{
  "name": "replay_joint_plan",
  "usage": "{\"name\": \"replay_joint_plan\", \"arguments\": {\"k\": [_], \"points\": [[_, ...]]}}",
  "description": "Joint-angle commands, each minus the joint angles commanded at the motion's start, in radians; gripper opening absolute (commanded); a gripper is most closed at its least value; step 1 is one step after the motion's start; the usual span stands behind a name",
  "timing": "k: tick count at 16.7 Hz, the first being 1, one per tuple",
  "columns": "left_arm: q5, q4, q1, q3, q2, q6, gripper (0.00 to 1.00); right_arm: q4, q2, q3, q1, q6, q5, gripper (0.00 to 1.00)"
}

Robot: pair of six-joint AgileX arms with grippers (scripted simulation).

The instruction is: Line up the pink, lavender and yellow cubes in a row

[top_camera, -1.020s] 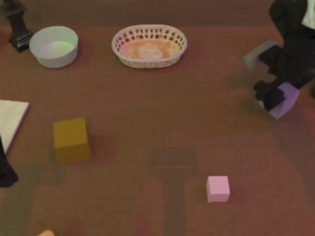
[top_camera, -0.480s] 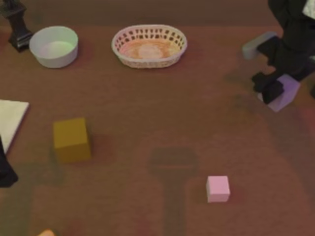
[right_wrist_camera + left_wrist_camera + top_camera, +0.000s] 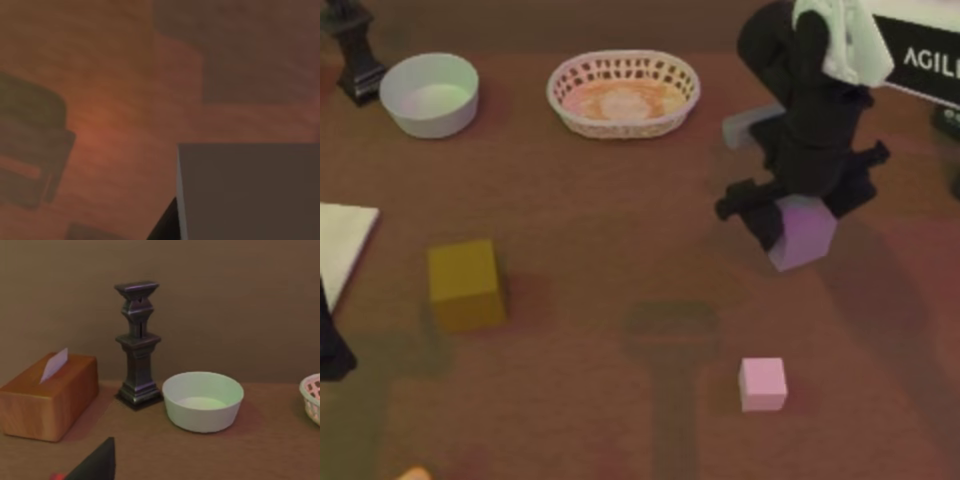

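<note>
Three cubes show on the table: one mustard-yellow cube [image 3: 466,284], one pale pink cube [image 3: 762,384], one lavender cube [image 3: 804,232]. One white bowl [image 3: 429,94] sits just left of one wicker basket [image 3: 623,92]. One dark metal stand [image 3: 138,345] and one wooden tissue box [image 3: 49,396] lie left of that bowl. Two arms appear.

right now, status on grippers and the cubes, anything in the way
Right gripper shut on lavender cube, carried above the table's right half. Left arm parked at left edge. Yellow cube left, pink cube near front. Nothing between them.
</note>
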Motion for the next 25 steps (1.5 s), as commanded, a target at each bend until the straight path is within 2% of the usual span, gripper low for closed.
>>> {"name": "replay_joint_plan", "arguments": {"k": [6, 10, 18, 25], "points": [[0.0, 0.0, 0.0, 0.0, 0.0, 0.0, 1.0, 0.029, -0.108, -0.155, 0.258, 0.554, 0.003, 0.0], [0.0, 0.0, 0.0, 0.0, 0.0, 0.0, 1.0, 0.055, -0.176, -0.228, 0.373, 0.757, 0.009, 0.0], [0.0, 0.0, 0.0, 0.0, 0.0, 0.0, 1.0, 0.078, -0.183, -0.256, 0.396, 0.796, 0.01, 0.0], [0.0, 0.0, 0.0, 0.0, 0.0, 0.0, 1.0, 0.303, -0.1, -0.391, 0.402, 0.802, 0.011, 0.0]]}}
